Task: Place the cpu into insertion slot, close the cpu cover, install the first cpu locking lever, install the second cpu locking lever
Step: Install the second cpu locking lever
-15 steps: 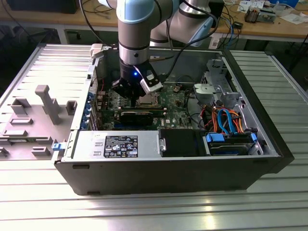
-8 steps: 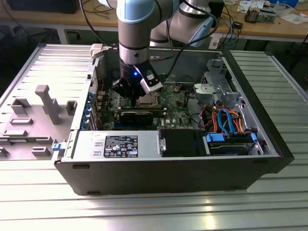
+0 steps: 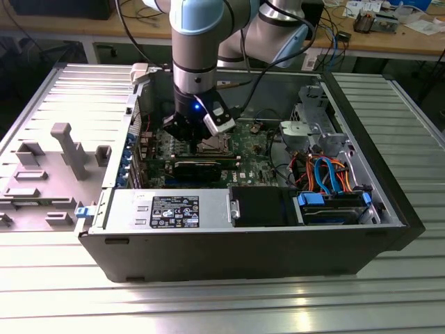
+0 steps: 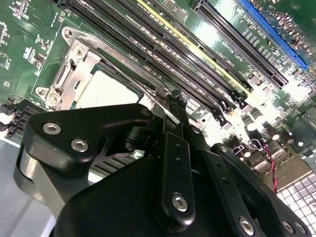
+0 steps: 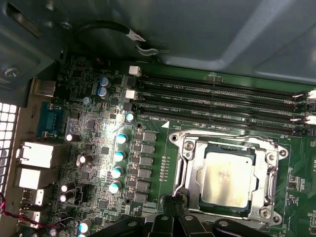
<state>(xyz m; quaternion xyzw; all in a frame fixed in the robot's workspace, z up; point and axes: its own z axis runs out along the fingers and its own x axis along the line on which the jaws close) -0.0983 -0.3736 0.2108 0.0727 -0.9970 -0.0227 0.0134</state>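
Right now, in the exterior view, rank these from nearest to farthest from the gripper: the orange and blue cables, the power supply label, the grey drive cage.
From the gripper:
1. Power supply label, front of case.
2. Grey drive cage, toward the exterior view's right.
3. Orange and blue cables, farther right.

The cpu [image 5: 228, 178] lies in the insertion slot [image 5: 185, 178], under the cpu cover [image 5: 270, 183].
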